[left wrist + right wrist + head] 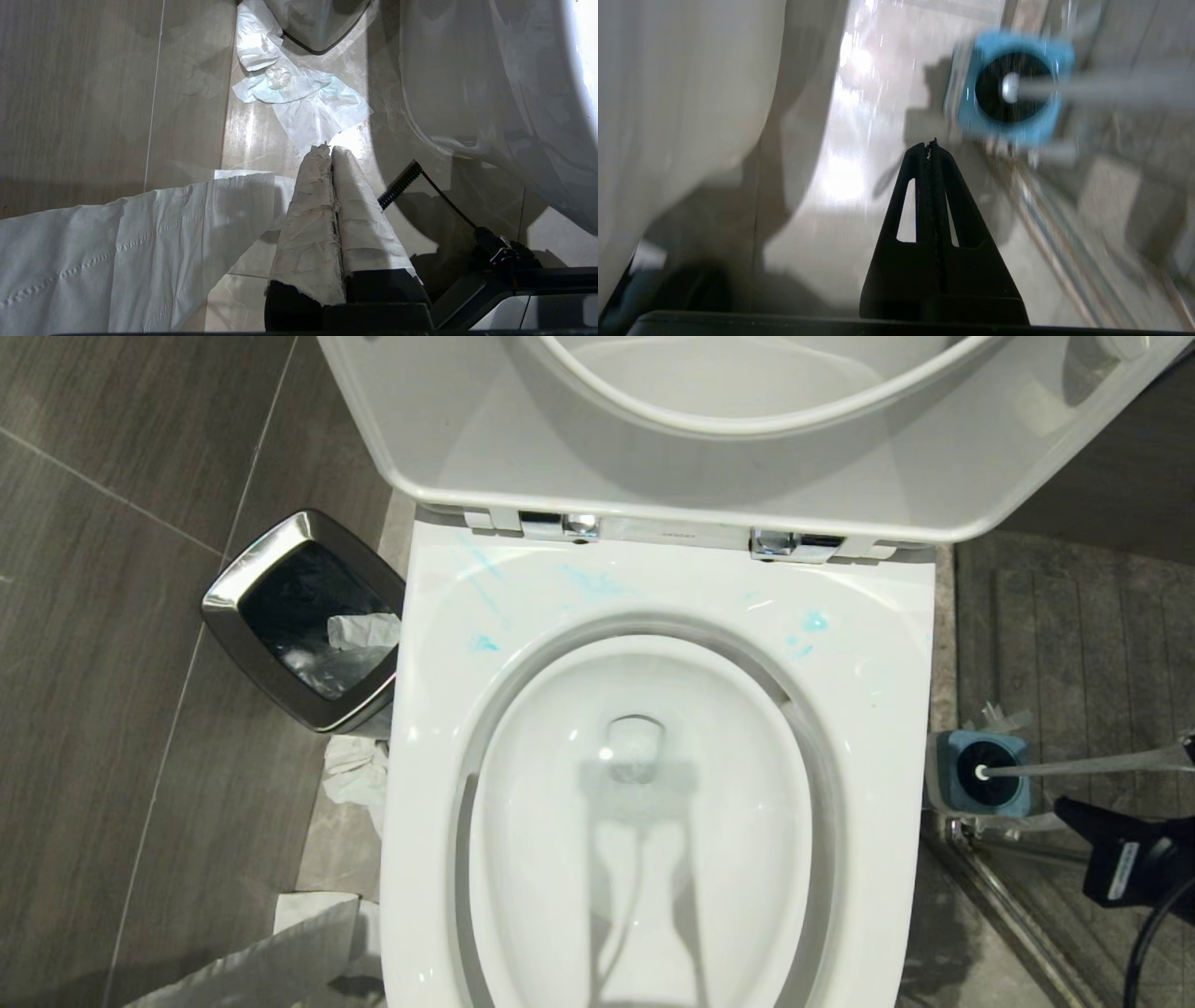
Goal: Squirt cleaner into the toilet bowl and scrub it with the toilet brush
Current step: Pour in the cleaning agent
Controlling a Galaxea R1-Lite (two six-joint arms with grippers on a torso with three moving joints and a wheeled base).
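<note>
Right gripper (929, 149), black and pressed closed on nothing, hangs over glossy pale floor tiles (840, 186) near the blue square holder (1015, 88) keeping the grey-handled toilet brush (1083, 765), whose far end runs out of view. Left gripper (327, 151), tissue-wrapped and closed, hangs beside the glossy white toilet bowl (672, 588), turquoise-smeared, among crumpled tissues (299, 93).

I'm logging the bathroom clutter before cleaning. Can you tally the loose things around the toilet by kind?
Bin: 1
Brush standing in its holder: 1
Holder: 1
Tissue on the floor: 2, one crumpled piece and one long sheet
Tissue inside the bin: 1
Total: 6
</note>
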